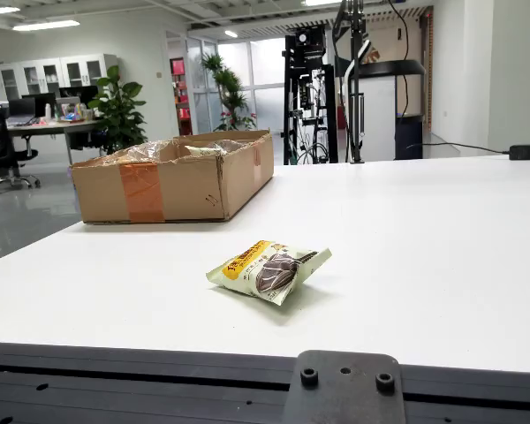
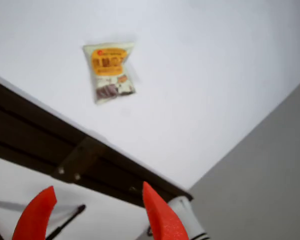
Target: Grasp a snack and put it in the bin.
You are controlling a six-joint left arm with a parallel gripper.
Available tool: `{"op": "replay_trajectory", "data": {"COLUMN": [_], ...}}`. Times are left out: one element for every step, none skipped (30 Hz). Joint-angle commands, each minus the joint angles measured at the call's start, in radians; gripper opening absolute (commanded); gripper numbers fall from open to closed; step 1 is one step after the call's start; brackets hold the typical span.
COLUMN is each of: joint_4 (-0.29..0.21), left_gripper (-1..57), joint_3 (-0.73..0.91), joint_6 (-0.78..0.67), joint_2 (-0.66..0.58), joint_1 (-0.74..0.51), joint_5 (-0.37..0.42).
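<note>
The red fingers [image 2: 160, 215] of the gripper [image 2: 92, 212] sit nearest in the view that rides on it, spread wide apart and holding nothing. The white table [image 1: 424, 256] carries a cardboard box [image 1: 172, 177] at its far left in the side view only. The snack bag [image 1: 269, 269] lies flat near the front edge, its yellow label too blurry to read.
</note>
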Motion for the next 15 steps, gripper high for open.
{"op": "replay_trajectory", "data": {"joint_4": [0.002,0.002,0.003,0.003,0.003,0.004,0.004,0.005,0.006,0.006,0.008,0.009,0.009,0.010,0.010], "left_gripper": [34.3,34.7,35.0,35.4,35.7,36.1,36.5,36.8,37.1,37.5,37.7,38.0,38.3,38.5,38.7], "joint_3": [-0.001,-0.001,-0.003,-0.005,-0.008,-0.011,-0.014,-0.018,-0.020,-0.022,-0.024,-0.025,-0.026,-0.027,-0.028], "joint_6": [-0.029,-0.038,-0.047,-0.055,-0.063,-0.069,-0.074,-0.078,-0.082,-0.084,-0.086,-0.087,-0.089,-0.090,-0.092], "joint_2": [0.047,0.060,0.073,0.087,0.101,0.117,0.132,0.148,0.163,0.178,0.193,0.207,0.221,0.236,0.251], "joint_1": [-0.004,-0.005,-0.005,-0.004,-0.003,-0.001,0.000,0.001,0.003,0.004,0.006,0.008,0.011,0.015,0.020], "joint_5": [-0.046,-0.060,-0.073,-0.086,-0.098,-0.109,-0.120,-0.132,-0.144,-0.157,-0.170,-0.183,-0.196,-0.208,-0.221]}}
